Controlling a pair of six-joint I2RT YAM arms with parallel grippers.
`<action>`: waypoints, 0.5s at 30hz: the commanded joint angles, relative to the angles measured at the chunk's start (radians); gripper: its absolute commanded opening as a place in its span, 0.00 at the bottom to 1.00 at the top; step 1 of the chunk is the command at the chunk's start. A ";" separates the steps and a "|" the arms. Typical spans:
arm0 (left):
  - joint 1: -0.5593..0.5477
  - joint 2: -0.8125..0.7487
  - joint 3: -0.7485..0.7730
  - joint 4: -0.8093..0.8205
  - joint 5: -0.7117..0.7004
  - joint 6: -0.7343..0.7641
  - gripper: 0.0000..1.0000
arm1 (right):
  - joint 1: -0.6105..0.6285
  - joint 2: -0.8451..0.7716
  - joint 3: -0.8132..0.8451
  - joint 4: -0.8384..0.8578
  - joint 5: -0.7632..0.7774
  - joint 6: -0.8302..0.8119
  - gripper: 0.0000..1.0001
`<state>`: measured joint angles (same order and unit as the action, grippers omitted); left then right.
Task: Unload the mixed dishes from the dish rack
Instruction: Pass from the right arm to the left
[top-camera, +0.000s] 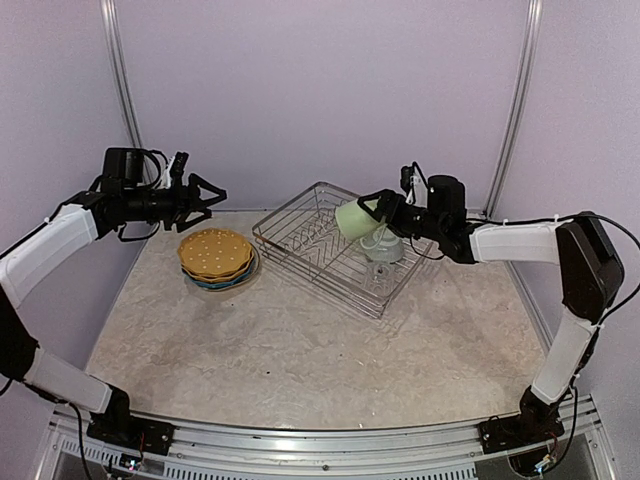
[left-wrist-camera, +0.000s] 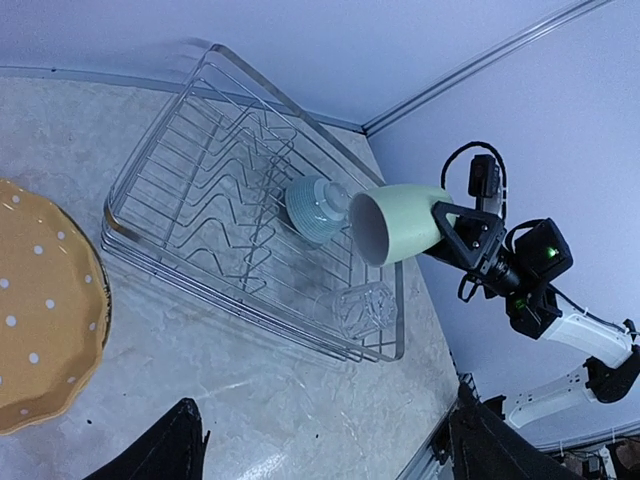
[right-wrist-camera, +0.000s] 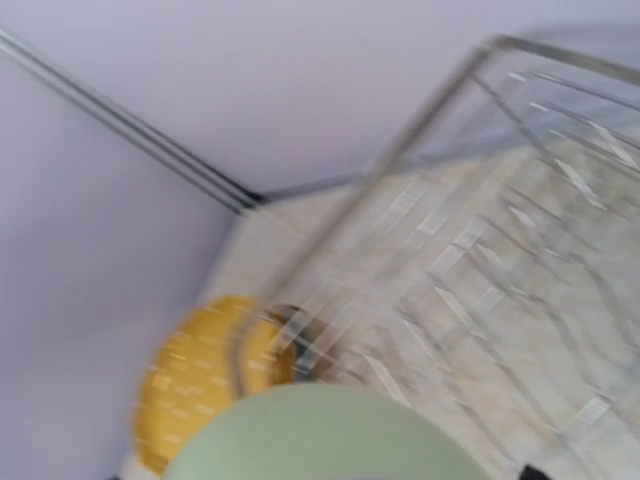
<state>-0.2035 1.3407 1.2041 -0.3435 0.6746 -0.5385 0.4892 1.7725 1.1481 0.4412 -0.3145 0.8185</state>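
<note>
Over the right end of the dish rack (top-camera: 318, 275), the right tool (top-camera: 375, 213) pinches the pale green mug (top-camera: 352, 218) by its closed end. The mug is held on its side in the air, clear of the wires, with its mouth facing left. Just under it, inside the rack, the small light-blue bowl (left-wrist-camera: 315, 208) sits upside down, and the clear glass (left-wrist-camera: 360, 308) lies near the rack's near right corner. Well to the left, the left tool (top-camera: 205, 195) hangs spread and empty above a stack of plates (top-camera: 215, 255) on the desk (top-camera: 300, 360), just left of the rack.

I judge the task to be past halfway. The plate prongs stand bare, the plates are out, and the mug is lifted but not yet set down. The bowl and glass are left to do.

An orange scalloped plate tops the stack, with bluish rims showing beneath. I cannot count the plates or pick out the cream one. The right wrist view is smeared by motion, with only the mug's green curve, rack wires and the orange plate readable. The glass is faint against the wires.
</note>
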 joint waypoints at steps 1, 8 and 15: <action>-0.010 0.033 0.034 0.028 0.112 -0.014 0.80 | 0.005 -0.032 0.021 0.243 -0.108 0.096 0.00; -0.055 0.067 0.033 0.091 0.232 -0.042 0.80 | 0.078 0.036 0.089 0.303 -0.157 0.149 0.00; -0.126 0.101 0.027 0.135 0.253 -0.088 0.80 | 0.153 0.143 0.183 0.399 -0.201 0.237 0.00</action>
<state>-0.2981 1.4162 1.2144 -0.2588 0.8886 -0.5945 0.6041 1.8668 1.2556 0.6930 -0.4702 0.9874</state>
